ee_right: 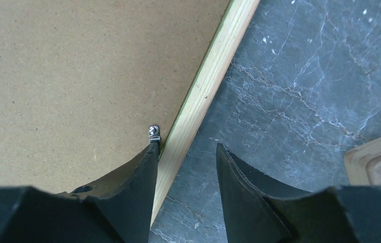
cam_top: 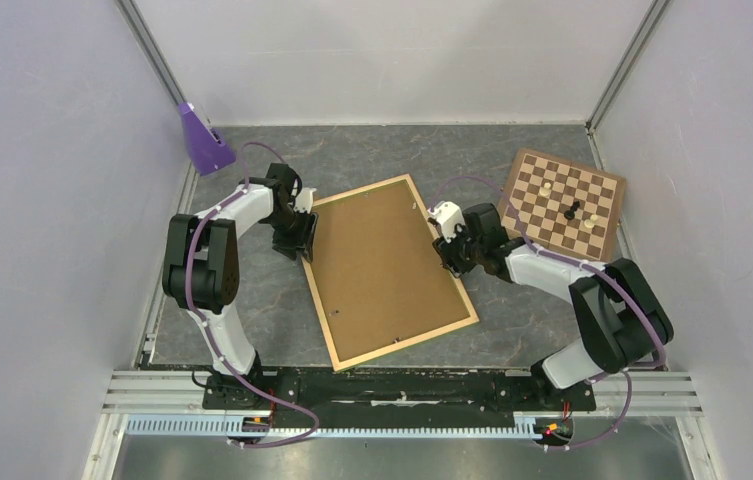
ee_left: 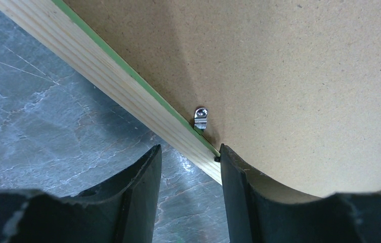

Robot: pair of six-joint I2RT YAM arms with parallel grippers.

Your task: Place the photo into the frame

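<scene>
The frame (cam_top: 407, 344) lies back-up in the middle of the table, its pale wood rails around a brown hardboard panel (cam_top: 384, 270). The photo is hidden. My left gripper (cam_top: 294, 243) is at the frame's left rail. In the left wrist view it (ee_left: 190, 148) is open, one finger over the table, the other on the panel edge, with the rail (ee_left: 102, 66) between them and a metal clip (ee_left: 200, 117) just ahead. My right gripper (cam_top: 449, 258) is at the right rail. It (ee_right: 186, 145) is open astride the rail (ee_right: 213, 76), its left fingertip touching a clip (ee_right: 154, 132).
A brown-and-cream chessboard (cam_top: 564, 202) with a few pieces lies at the back right, its corner close to my right gripper (ee_right: 375, 162). A purple stand (cam_top: 202, 140) sits at the back left. White walls close in both sides and the back.
</scene>
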